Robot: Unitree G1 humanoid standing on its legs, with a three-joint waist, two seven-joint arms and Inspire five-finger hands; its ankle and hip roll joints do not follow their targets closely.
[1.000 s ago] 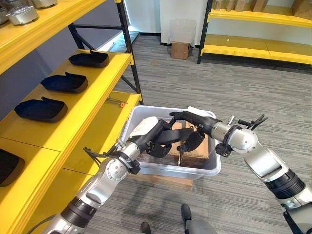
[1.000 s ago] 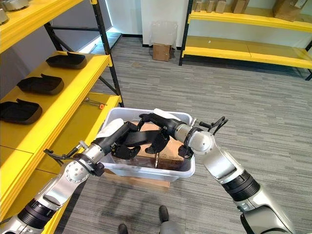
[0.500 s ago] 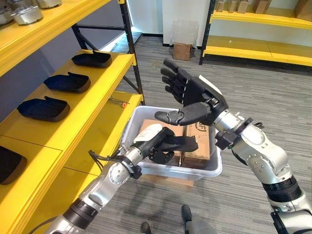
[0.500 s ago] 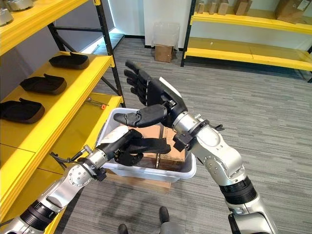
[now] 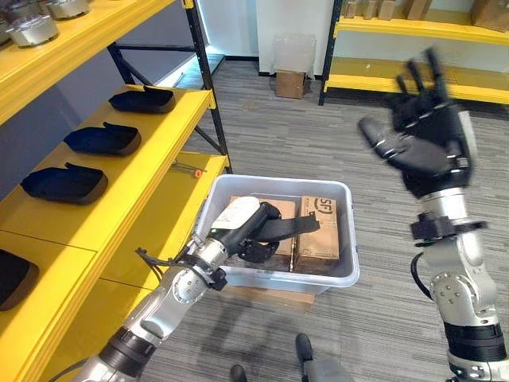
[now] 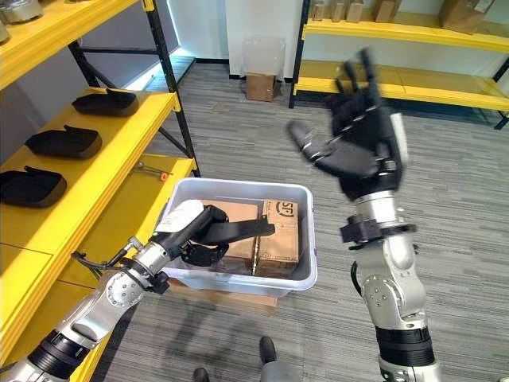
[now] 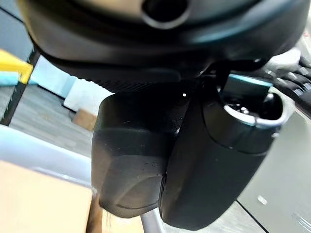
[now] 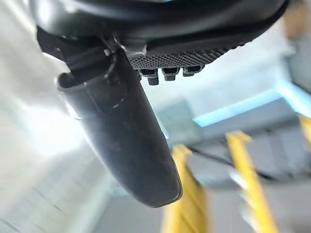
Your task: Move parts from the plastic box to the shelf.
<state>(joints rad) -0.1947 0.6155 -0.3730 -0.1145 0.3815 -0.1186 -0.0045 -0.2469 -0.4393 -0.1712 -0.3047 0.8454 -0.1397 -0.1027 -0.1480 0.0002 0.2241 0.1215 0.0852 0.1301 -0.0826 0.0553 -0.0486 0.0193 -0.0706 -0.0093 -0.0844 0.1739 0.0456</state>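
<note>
The shelf runs along the left from 7 to 11 o'clock, its yellow edge touching the box's left corner. Four black parts lie in a row on its middle level, well apart, with bare yellow board between them and toward the near end. A small orange-tipped tool lies on the lower board, just beside the upright.

The box, pale plastic, sits at 6 o'clock on a cardboard slab, open floor on its far and right sides. Inside are two brown cartons side by side.

The left hand reaches over the box's left rim, fingers curled round a black part that lies across the cartons, its far end pointing to 3 o'clock.

The right hand is raised at 2 o'clock, well clear of the box, fingers spread and straight, holding nothing. A second ago it was down in the box touching the part beside the left hand; half a second ago it hung open just above the rim. The part's right end is now free.

A second yellow rack stands at 12 to 1 o'clock, with a small carton on the floor beside it.
</note>
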